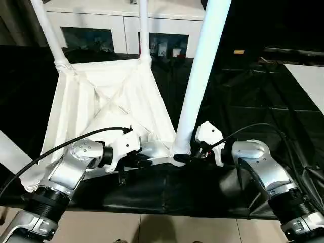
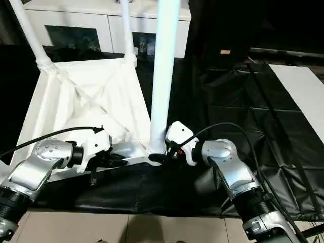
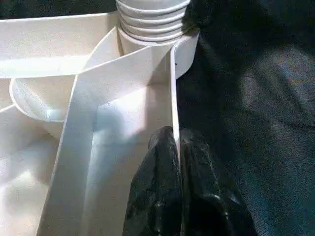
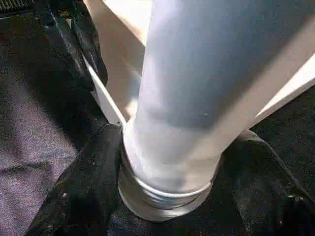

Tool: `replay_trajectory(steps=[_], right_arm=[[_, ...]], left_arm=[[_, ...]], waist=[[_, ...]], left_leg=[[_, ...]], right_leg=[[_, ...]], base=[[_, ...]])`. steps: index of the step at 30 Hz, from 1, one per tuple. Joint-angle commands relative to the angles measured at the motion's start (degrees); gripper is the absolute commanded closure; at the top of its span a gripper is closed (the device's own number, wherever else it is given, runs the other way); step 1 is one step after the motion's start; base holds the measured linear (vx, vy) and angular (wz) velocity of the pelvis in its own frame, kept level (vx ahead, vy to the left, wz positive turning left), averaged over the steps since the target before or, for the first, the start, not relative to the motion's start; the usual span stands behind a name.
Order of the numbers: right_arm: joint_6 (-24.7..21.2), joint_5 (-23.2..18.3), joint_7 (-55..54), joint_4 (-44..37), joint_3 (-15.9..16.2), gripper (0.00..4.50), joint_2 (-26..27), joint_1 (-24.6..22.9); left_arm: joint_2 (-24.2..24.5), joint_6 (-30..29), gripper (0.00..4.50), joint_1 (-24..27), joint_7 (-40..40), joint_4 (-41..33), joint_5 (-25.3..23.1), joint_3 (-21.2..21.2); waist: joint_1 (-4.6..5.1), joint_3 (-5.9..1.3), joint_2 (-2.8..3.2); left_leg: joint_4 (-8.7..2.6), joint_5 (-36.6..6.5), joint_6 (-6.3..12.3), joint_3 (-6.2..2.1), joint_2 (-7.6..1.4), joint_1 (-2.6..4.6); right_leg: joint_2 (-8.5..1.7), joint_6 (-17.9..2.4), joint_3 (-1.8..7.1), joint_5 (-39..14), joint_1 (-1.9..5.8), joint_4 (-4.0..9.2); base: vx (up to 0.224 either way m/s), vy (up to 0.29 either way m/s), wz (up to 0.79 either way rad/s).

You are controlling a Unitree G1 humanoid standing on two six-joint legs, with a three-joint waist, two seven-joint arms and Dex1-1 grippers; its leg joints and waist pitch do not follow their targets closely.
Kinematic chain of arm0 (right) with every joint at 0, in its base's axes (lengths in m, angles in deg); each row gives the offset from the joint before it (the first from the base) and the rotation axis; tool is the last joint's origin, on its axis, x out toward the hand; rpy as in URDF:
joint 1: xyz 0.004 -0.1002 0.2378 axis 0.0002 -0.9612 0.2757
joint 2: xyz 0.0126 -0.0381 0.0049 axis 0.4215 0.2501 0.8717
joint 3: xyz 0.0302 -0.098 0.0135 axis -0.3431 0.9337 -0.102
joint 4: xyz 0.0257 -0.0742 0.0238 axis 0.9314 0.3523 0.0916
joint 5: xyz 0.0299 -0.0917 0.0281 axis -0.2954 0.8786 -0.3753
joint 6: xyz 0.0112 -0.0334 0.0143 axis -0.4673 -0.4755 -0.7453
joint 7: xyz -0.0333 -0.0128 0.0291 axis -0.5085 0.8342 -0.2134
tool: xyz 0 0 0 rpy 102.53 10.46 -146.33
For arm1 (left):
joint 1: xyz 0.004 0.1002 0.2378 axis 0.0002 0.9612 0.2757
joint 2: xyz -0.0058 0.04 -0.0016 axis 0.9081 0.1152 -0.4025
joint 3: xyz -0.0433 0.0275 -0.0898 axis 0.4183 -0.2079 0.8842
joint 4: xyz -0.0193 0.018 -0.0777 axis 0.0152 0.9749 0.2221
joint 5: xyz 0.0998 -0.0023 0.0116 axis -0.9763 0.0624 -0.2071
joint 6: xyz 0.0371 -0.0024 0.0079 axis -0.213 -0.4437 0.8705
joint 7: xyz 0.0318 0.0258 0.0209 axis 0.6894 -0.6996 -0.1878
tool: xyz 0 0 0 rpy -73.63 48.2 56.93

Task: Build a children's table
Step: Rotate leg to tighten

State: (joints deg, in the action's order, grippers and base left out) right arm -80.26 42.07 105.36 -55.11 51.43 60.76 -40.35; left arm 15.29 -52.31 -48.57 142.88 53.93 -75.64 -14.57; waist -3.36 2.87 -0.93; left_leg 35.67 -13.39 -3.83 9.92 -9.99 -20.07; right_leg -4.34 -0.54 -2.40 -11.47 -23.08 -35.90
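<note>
Left eye view: children's table [image 1: 101, 101] lies upside down on the black-covered table [image 1: 243, 96], ribbed X-braced underside facing up. 4 legs stand in corner sockets, long axes near vertical and leaning slightly apart: far-left leg [image 1: 48, 30], far-right leg [image 1: 144, 28], near-left leg, and near-right leg [image 1: 202, 71], the closest to the camera. The near-right socket [image 1: 179, 148] holds the base of that leg. A white cabinet [image 1: 121, 30] with glass doors stands beyond the far edge of the top. Left gripper [image 1: 135, 161] reaches in at the near rim of the top, just left of the near-right socket. Right gripper [image 1: 188, 156] sits at the base of the near-right leg, on its right side.

Right eye view: same layout; the near-right leg [image 2: 164, 66] rises straight out of frame, and the right gripper [image 2: 162, 157] meets its base.

Left wrist view: left gripper [image 3: 176, 147] is pressed together, pinching the thin upright rim wall [image 3: 173, 98] of the top, 1 finger on each face. The ribbed collar of the near-right leg [image 3: 152, 19] sits in its socket beyond.

Right wrist view: right gripper [image 4: 170, 172] has 1 black finger [image 4: 83, 187] on each side of the near-right leg's base [image 4: 197, 98], straddling it at the ribbed collar; cannot tell whether the pads press it. Left gripper [image 4: 78, 39] shows beyond, on the rim.
</note>
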Motion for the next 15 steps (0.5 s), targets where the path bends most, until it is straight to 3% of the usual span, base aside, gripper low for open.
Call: replay_trajectory(steps=[1, 5, 8, 13, 15], right_arm=[[0.27, -0.26, 0.87, 0.91, -0.36, 1.74, 0.5, 0.16], [0.34, -0.87, -0.81, 1.9, -1.1, 1.75, 2.3, -0.89], [1.01, -0.48, -6.1, 4.0, -2.61, 1.75, 4.95, -1.3], [2.37, 1.62, -25.25, 10.04, -7.04, 1.75, 13.86, -0.85], [2.88, 2.51, -30.85, 11.27, -8.26, 1.76, 16.2, -0.3]], left_arm=[[0.06, 0.78, 4.5, -0.45, 1.58, 0.49, 0.17, -1.46], [-0.25, 0.1, 4.5, -0.39, 0.79, 0.84, -0.29, -1.58], [-1.65, 0.17, 4.5, -1.08, -2.16, 2.57, -1.19, -1.21], [-8.94, -1.59, 4.5, -5.22, -14.87, 9.17, -2.95, 1.17], [-10.39, -2.82, 4.5, -5.96, -17.01, 9.55, -3.25, 1.33]], waist=[[-0.03, -3.42, -0.16], [-0.02, -3.39, -0.17], [0.1, -3.16, -0.14], [0.44, -2.88, -0.24], [0.65, -2.72, -0.31]], left_leg=[[-4.65, -2.48, 4.98, -0.66, -2.96, -0.08], [-4.67, -2.73, 5.0, -0.64, -2.96, -0.09], [-4.99, -5.5, 3.57, -0.72, -2.99, 0.01], [-5.45, -11.53, -0.19, -0.87, -2.77, 0.41], [-5.79, -12.96, -1.07, -1.18, -2.7, 0.11]], right_leg=[[-3.85, -16.41, 2.6, -1.4, 3.13, 3.11], [-3.88, -16.6, 2.62, -1.58, 3.11, 3.16], [-3.93, -15.96, 2.61, -5.39, 2.94, 3.66], [-3.99, -12.23, 2.75, -17.26, 2.47, 5.0], [-4.04, -9.77, 2.65, -22.02, 2.35, 5.4]], base=[[0.0, 0.0, 0.0], [0.0, 0.0, 0.0], [0.0, 0.0, 0.0], [0.0, 0.0, 0.0], [0.0, 0.0, 0.0]])
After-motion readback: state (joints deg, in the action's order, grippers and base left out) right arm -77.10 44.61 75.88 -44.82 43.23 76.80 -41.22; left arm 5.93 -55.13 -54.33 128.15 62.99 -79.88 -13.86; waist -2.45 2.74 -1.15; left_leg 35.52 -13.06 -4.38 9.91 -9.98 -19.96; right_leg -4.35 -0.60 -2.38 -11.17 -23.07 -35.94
